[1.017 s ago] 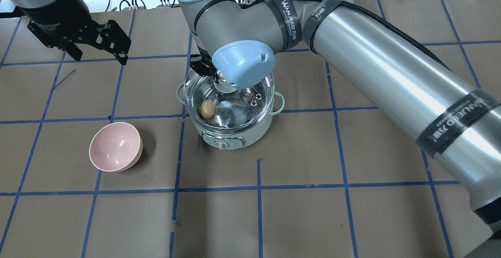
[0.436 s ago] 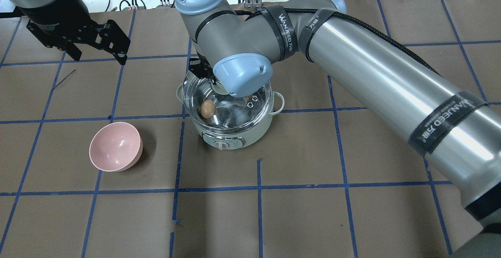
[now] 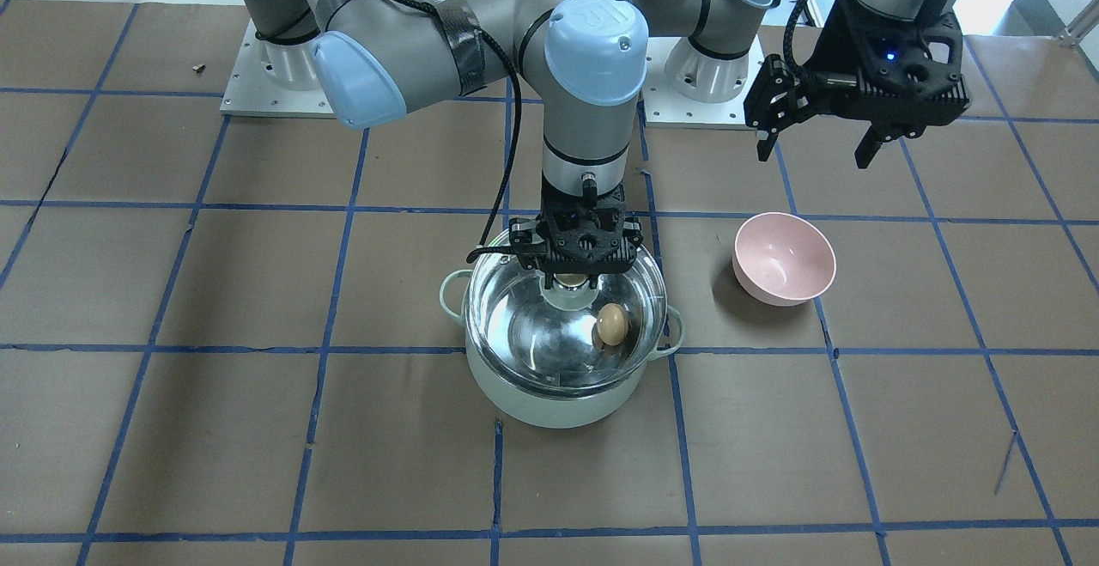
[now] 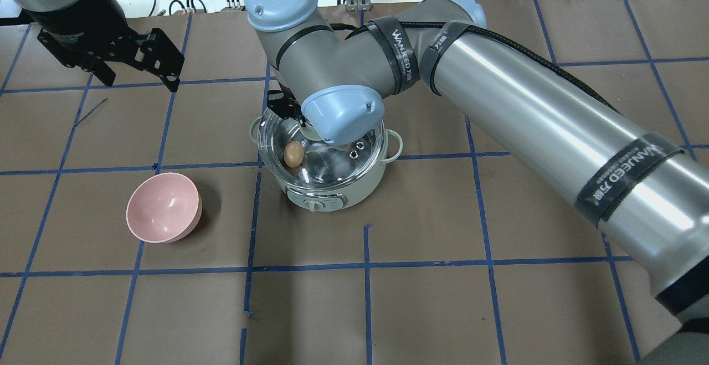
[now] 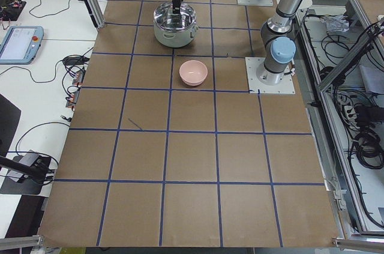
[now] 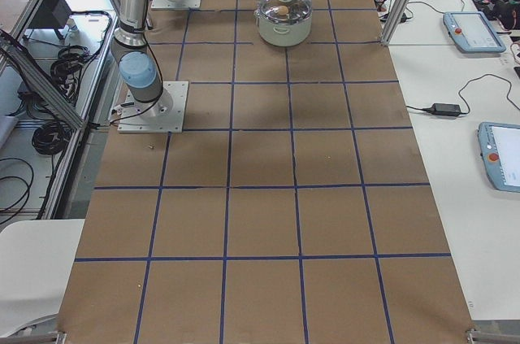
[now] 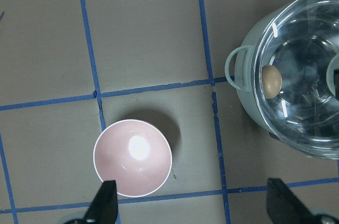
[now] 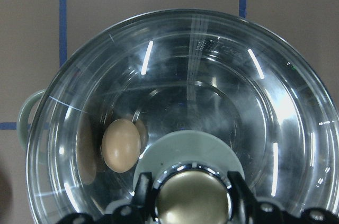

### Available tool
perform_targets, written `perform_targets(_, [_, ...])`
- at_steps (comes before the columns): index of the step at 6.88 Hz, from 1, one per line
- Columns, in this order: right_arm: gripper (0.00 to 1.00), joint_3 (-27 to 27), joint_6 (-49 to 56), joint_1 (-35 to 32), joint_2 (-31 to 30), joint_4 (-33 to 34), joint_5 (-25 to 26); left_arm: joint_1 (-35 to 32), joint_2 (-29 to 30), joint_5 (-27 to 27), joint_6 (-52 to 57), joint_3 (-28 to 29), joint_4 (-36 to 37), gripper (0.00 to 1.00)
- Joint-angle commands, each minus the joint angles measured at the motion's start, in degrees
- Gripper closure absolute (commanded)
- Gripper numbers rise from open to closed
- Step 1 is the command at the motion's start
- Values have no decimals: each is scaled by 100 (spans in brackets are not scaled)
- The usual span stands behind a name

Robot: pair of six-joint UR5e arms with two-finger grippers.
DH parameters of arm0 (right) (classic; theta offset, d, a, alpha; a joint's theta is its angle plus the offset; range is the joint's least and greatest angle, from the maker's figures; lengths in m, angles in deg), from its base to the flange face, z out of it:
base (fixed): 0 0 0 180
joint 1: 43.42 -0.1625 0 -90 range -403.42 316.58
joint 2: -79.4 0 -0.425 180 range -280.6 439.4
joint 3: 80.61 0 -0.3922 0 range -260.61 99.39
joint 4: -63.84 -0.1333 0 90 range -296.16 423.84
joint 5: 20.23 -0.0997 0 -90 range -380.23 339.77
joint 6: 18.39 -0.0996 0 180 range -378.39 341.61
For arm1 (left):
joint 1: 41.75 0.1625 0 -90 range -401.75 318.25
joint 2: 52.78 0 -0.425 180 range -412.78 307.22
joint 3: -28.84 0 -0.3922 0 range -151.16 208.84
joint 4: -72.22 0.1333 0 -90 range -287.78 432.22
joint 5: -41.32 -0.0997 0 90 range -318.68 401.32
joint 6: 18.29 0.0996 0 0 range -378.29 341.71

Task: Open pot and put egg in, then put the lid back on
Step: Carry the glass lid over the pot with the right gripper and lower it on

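The pale mint-green pot [image 3: 549,403] stands mid-table, also in the overhead view [image 4: 332,193]. The tan egg [image 3: 611,324] lies inside on the steel bottom, seen through the glass [image 4: 293,153] [image 8: 121,144] [image 7: 271,80]. The clear glass lid [image 3: 515,325] covers the pot's mouth, at or just above its rim; I cannot tell if it rests. My right gripper [image 3: 572,278] is shut on the lid's brass-capped knob [image 8: 192,203]. My left gripper [image 3: 813,155] [image 4: 141,82] is open and empty, high above the table behind the pink bowl.
A pink bowl [image 3: 783,258] sits on the brown paper on the robot's left of the pot, also in the overhead view [image 4: 163,207] and the left wrist view [image 7: 132,158]. The robot's base plates stand at the table's back edge.
My right gripper has moved down with the lid, which now sits lower and closer over the pot's mouth. The egg, the bowl and the left arm have not moved.
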Motion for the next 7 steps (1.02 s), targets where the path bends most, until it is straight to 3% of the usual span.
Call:
perform_targets(1, [74,-70,35,-2,-8,3,-11,-9,0,9,-9,1,0,0])
perform_targets(4, [71,-97,-9,-2,-8,3,-11,-9,0,9,-9,1,9,0])
perform_targets(6, [16,-97,61,-2,-8,-6,-11,-17,0,9,-18,1,9,0])
perform_targets(7, [16,-97,61,-2,-17,-23,16,-17,0,9,-18,1,9,0])
